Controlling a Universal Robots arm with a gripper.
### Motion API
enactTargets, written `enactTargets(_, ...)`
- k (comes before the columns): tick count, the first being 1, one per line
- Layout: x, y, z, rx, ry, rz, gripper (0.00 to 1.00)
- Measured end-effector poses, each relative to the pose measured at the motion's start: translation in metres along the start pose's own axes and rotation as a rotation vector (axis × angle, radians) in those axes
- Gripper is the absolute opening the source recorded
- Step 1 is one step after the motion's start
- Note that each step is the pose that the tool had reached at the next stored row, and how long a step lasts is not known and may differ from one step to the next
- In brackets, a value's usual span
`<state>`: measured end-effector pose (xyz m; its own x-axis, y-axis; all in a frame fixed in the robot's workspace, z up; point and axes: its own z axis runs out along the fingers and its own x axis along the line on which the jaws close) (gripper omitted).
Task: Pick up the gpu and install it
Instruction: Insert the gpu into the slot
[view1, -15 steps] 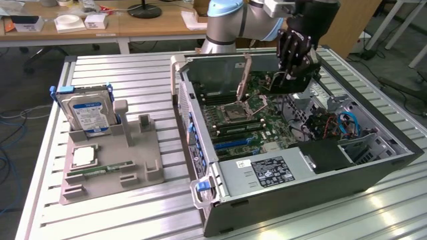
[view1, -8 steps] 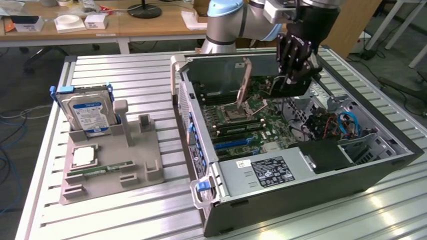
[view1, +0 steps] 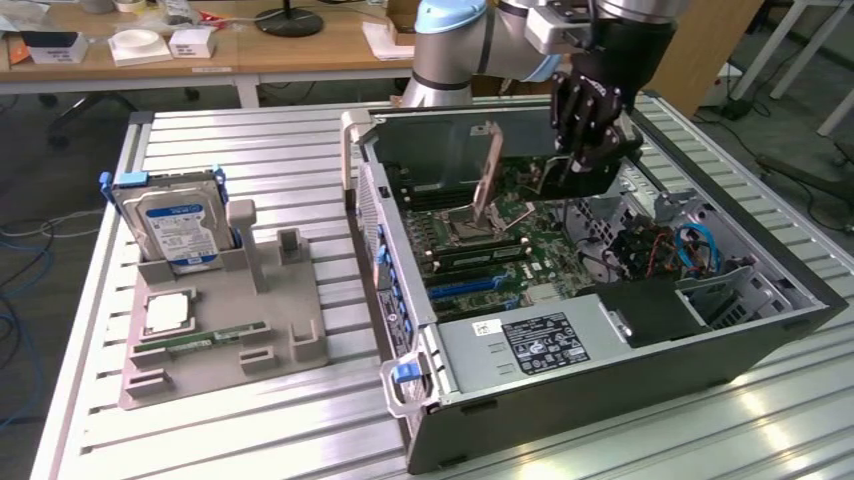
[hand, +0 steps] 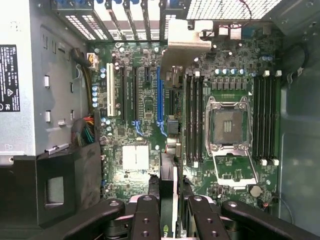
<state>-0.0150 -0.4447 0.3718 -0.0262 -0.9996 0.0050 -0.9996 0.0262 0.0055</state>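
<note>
Lab bench, open grey computer case (view1: 601, 400) | black pincer (hand: 170, 200) clamped on thin dark silver-bracketed gpu (hand: 171, 130) | I'd square it over long blue slot (hand: 159, 95), lower straight.

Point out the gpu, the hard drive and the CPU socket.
gpu (hand: 186, 42): wrist view, silver end bracket.
hard drive (view1: 180, 225): exterior view, blue label.
CPU socket (hand: 227, 125): wrist view, centre of the open socket.

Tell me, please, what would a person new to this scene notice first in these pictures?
First the open computer case on the slatted table, its motherboard laid bare. Above it the gripper holds the gpu edge-down over the board. At the exterior view's left, a blue-labelled hard drive stands upright in a grey holder.
</note>
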Motion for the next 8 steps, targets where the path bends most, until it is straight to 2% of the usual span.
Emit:
enactTargets(5, 0.0000, 0.0003, 0.0017, 0.0002, 0.0002, -0.042, 0.27)
enactTargets(8, 0.0002, 0.0082, 0.0033, 0.0003, 0.0000, -0.046, 0.27)
